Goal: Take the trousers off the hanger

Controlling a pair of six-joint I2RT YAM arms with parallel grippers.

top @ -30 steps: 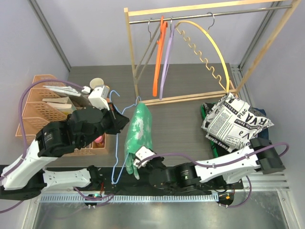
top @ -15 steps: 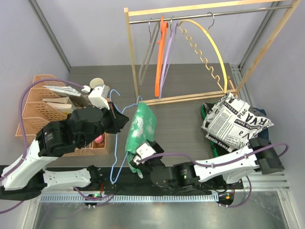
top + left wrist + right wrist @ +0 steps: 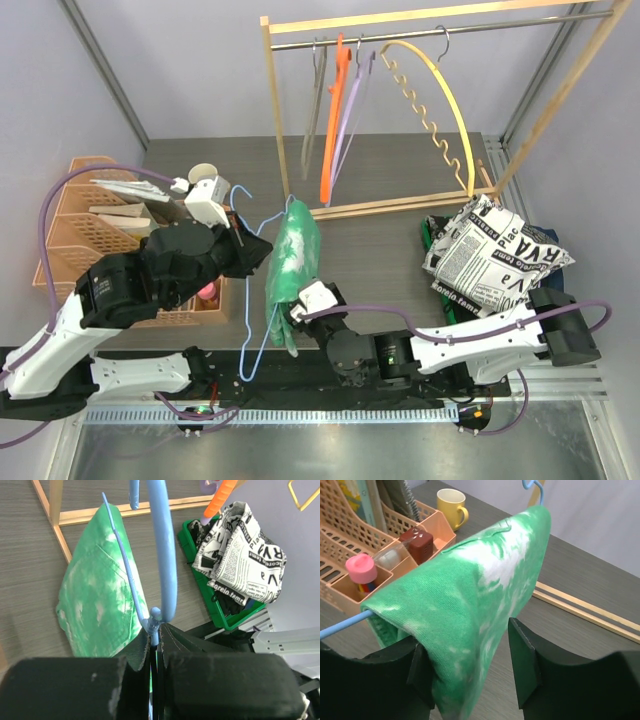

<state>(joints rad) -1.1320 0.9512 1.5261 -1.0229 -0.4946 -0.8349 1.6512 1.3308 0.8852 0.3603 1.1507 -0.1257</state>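
Right hand (image 3: 470, 652) stands with its fingers apart, one on each side of the green-and-white trousers (image 3: 470, 580); the cloth sits between them but is not visibly pinched. Left hand (image 3: 156, 647) is clamped on the neck of the blue hanger (image 3: 165, 555), just below its hook, and holds it up off the table (image 3: 30, 555). The trousers hang folded over the hanger's thin bar and drape down both sides of it. They look light, soft and limp, likely to slide easily along the bar. A pinch through both layers just under the bar seems the best hold.
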